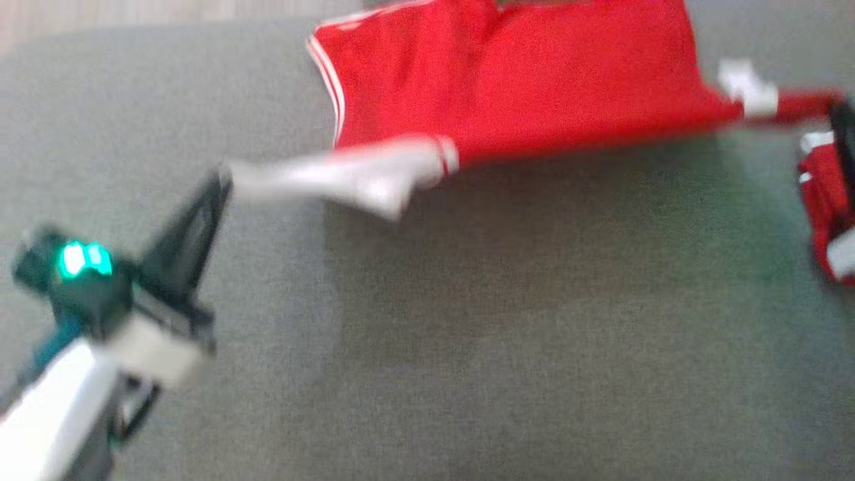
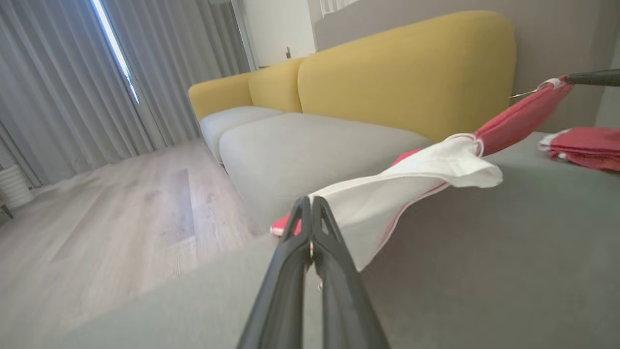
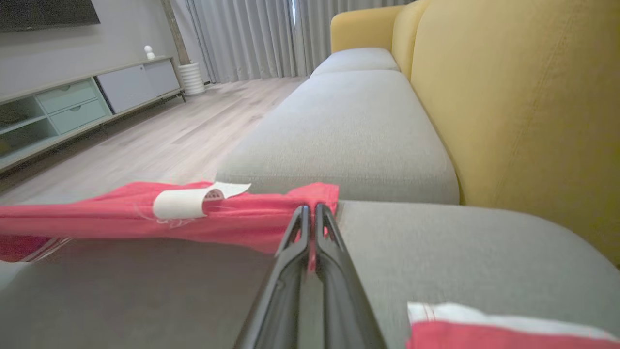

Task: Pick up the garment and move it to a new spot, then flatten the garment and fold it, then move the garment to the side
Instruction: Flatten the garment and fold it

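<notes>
While the garment (image 1: 534,80) is held taut over the far part of the grey cushion (image 1: 501,334), its white sleeve is clamped in the left gripper (image 2: 310,206) and a red corner is pinched in the right gripper (image 3: 312,213). The cloth is judged light, limp and prone to sagging, so hems and corners are best gripped. A second red piece (image 1: 825,214) lies at the cushion's right edge.
</notes>
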